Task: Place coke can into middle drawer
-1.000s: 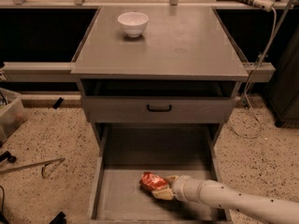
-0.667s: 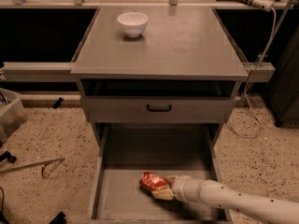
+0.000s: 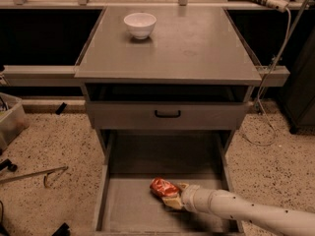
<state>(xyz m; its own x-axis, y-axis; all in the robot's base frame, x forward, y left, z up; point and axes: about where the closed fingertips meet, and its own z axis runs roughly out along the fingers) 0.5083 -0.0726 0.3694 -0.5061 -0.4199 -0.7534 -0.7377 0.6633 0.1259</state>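
Observation:
The dented red coke can (image 3: 162, 186) lies on its side inside the open middle drawer (image 3: 133, 205), on the grey floor a little right of centre. My gripper (image 3: 173, 196) reaches in from the lower right on a white arm and is opening at the coke can, its tan fingers (image 3: 172, 201) by the can's right end. The can rests on or just above the drawer floor; I cannot tell which.
A white bowl (image 3: 140, 24) stands on the cabinet top (image 3: 197, 48). A closed grey drawer front with a black handle (image 3: 167, 114) sits above the open drawer. A cable (image 3: 266, 92) hangs at the right. Tools (image 3: 34, 175) lie on the speckled floor at the left.

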